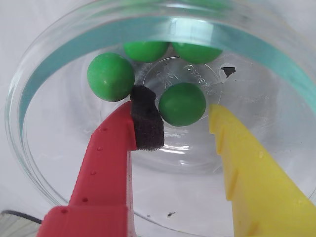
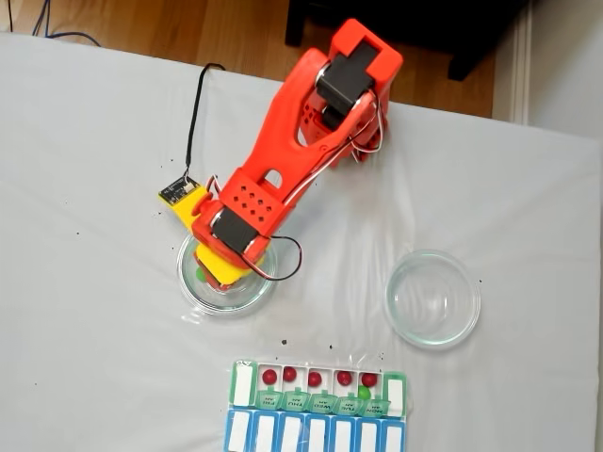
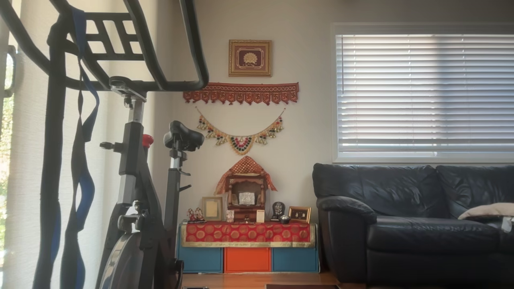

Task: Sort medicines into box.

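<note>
Green balls in a glass dish, with the pincer lowered among them.

Four green medicines (image 1: 182,104) lie loose in the clear dish (image 2: 224,294), presumably kept apart by colour so the arm (image 2: 301,151) can pick one kind at a time. Reaching down into it, the pincer (image 1: 180,123) stands wide open, its red finger's black foam pad (image 1: 146,126) just beside the nearest ball, the yellow finger (image 1: 237,153) clear of it; nothing is gripped. Across the worktop (image 2: 85,169), the box (image 2: 318,405) holds five red balls and one green; a second dish (image 2: 433,299) sits bare.

Five green balls (image 1: 110,76), five red balls (image 2: 269,377), two glass dishes (image 2: 432,298), one organizer (image 2: 317,417).
</note>
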Available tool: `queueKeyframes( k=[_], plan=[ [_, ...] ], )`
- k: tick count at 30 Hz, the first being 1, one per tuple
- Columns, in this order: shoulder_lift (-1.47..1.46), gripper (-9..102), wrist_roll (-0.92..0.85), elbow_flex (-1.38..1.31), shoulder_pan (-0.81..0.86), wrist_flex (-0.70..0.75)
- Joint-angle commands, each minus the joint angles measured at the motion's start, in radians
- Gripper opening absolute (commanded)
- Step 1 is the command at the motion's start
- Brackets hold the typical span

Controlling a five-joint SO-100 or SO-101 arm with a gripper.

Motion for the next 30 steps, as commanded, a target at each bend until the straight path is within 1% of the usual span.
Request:
queueKeyframes(
  k=[1, 8, 15, 22, 30],
  plan=[
    [0.071, 19, 0.005, -0.02, 0.011, -0.009],
    [0.075, 19, -0.008, -0.028, 0.023, -0.003],
    [0.081, 17, -0.017, -0.035, 0.037, -0.002],
    [0.08, 20, -0.034, -0.051, 0.046, 0.028],
    [0.075, 19, -0.02, -0.051, 0.046, 0.018]
  ],
)
